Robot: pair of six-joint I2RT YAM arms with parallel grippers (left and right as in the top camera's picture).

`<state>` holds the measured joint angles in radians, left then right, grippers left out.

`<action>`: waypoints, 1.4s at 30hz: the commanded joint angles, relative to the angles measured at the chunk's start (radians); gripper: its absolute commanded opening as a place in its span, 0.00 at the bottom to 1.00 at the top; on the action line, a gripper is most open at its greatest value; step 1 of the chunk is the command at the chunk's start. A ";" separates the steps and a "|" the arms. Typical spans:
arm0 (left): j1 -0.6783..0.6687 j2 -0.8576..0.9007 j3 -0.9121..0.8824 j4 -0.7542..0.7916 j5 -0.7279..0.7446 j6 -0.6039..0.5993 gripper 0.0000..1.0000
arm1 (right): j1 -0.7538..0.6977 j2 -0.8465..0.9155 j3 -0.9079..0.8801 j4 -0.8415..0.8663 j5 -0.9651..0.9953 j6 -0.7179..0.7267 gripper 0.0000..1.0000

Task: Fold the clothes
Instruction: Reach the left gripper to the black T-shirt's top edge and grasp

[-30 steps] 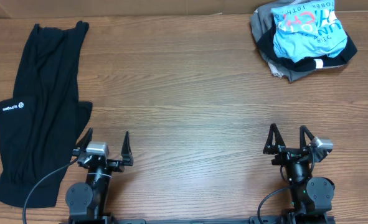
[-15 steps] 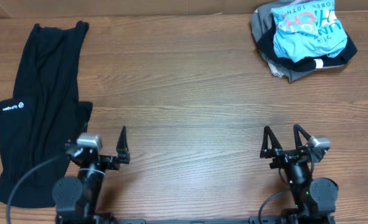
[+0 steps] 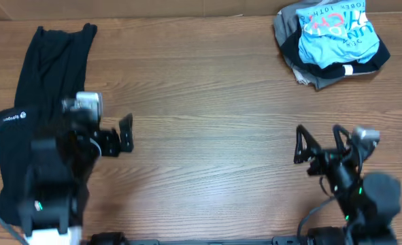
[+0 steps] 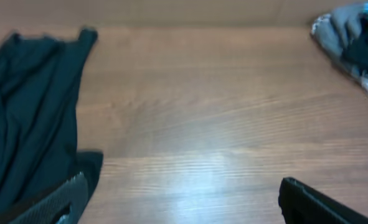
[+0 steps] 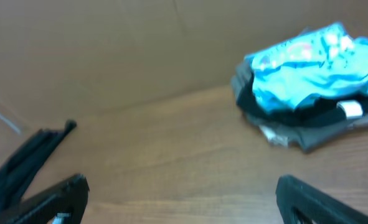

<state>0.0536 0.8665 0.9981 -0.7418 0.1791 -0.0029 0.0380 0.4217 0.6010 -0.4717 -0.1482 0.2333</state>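
The black garment (image 3: pixel 47 82) lies spread along the table's left side, its small white logo (image 3: pixel 13 116) near its left edge. It also shows in the left wrist view (image 4: pixel 28 118) and as a thin dark strip in the right wrist view (image 5: pixel 34 152). My left gripper (image 3: pixel 112 133) is open and empty, raised beside the garment's right edge, with its arm over the garment's lower part. My right gripper (image 3: pixel 321 143) is open and empty over bare wood at the lower right.
A light-blue printed shirt (image 3: pixel 337 30) bundled with a grey garment (image 3: pixel 289 41) lies at the back right, also in the right wrist view (image 5: pixel 308 68). A brown wall borders the table's far edge.
My left arm has risen and swung up and left over the garment's lower part. My right gripper has lifted and shifted a little forward. The garment has not moved.
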 commanded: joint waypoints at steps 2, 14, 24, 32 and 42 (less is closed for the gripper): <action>0.005 0.204 0.235 -0.147 -0.002 0.053 1.00 | -0.006 0.223 0.191 -0.086 -0.050 -0.032 1.00; 0.005 0.681 0.385 -0.224 -0.011 0.157 1.00 | -0.006 0.826 0.485 -0.205 -0.126 -0.024 1.00; 0.012 0.902 0.385 -0.090 -0.389 0.083 0.93 | -0.006 1.016 0.485 -0.150 -0.247 -0.025 0.98; 0.042 1.008 0.385 -0.124 -0.479 0.056 0.81 | -0.006 1.028 0.485 -0.132 -0.246 -0.025 0.93; 0.107 1.139 0.385 -0.150 -0.492 -0.132 0.69 | -0.006 1.028 0.485 -0.132 -0.246 -0.025 0.91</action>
<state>0.1459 1.9648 1.3651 -0.8955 -0.2966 -0.0757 0.0380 1.4490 1.0603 -0.6113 -0.3882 0.2092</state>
